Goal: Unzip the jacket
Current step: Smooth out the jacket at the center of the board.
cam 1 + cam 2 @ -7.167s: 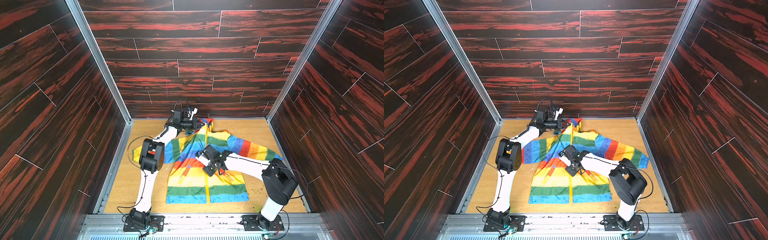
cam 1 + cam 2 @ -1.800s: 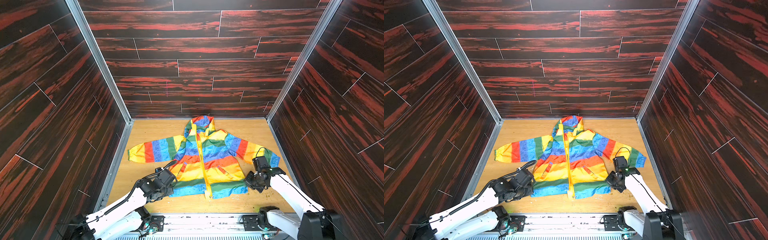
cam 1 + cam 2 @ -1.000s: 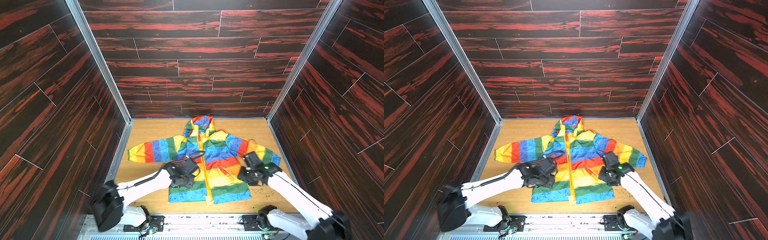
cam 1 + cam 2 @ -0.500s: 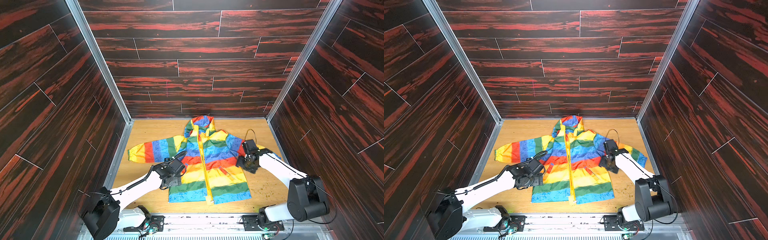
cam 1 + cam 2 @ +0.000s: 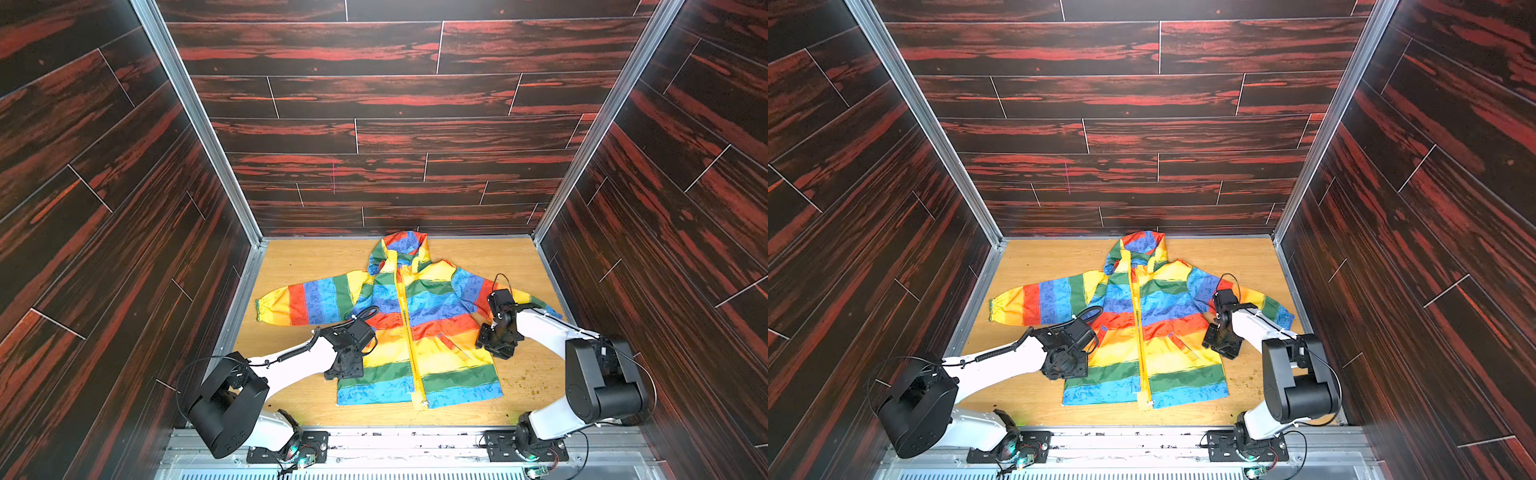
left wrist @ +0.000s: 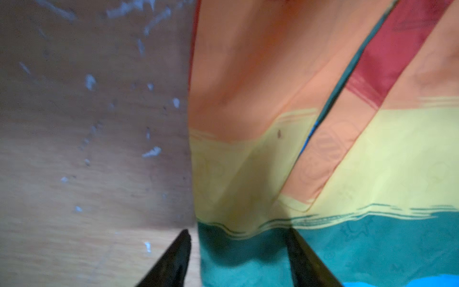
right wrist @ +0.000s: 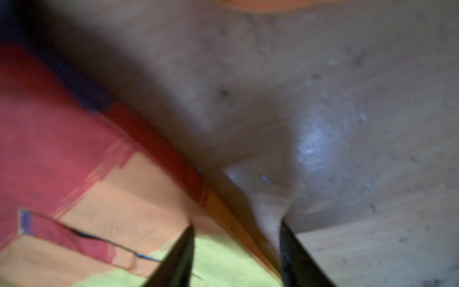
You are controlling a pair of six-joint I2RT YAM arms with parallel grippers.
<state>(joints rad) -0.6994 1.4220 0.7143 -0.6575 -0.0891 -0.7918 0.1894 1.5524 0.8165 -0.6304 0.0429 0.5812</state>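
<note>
Enclosure closed on three sides. Back wall (image 5: 395, 95): dark planks, red streaks, thin pale seams, staggered joints. Left wall (image 5: 83, 208) and right wall (image 5: 685, 187): same cladding. Aluminium post (image 5: 197, 120) at each back corner. Worktop (image 5: 316, 257): pale wood-grain board, evenly lit, brownish crumbs (image 5: 525, 376) lower right of frame. Scuffed metal rail (image 5: 415, 436) along bottom edge.
</note>
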